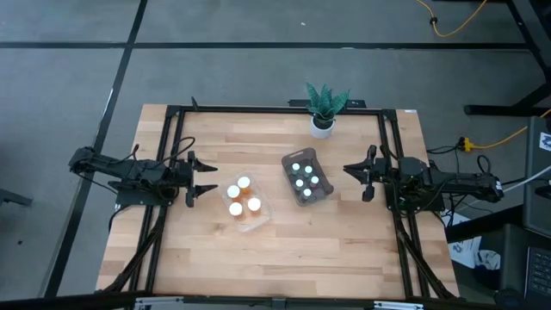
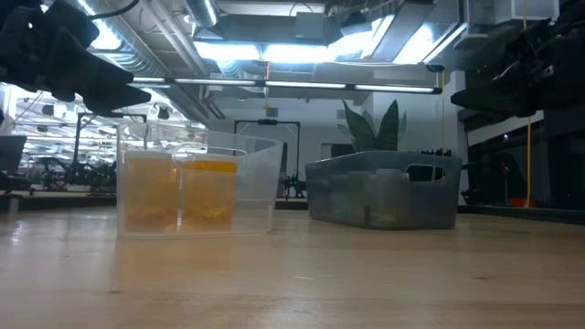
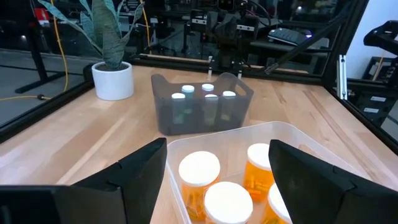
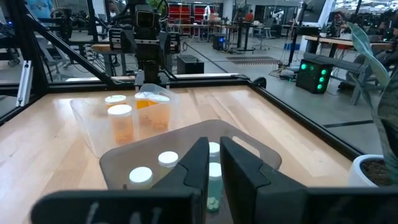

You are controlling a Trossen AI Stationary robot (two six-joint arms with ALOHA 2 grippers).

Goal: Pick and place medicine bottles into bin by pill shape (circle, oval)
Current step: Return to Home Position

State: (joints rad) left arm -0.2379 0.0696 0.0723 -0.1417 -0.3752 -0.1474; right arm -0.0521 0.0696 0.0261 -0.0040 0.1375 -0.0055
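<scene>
clear bin (image 1: 257, 222), amber bottles (image 1: 254, 204) inside

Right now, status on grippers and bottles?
Left gripper open, right gripper shut, both clear of bins. Orange bottles in clear bin, white bottles in grey bin. Plant pot well aside.

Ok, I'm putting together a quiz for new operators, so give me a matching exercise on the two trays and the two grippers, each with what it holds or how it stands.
Things:
1. clear tray
2. grey tray
3. left gripper
4. right gripper

States:
A. shut and empty, beside the grey tray
B. four orange bottles inside
C. wide open and empty, beside the clear tray
D. small white-capped bottles inside

Pairs: 1-B, 2-D, 3-C, 4-A.
</scene>
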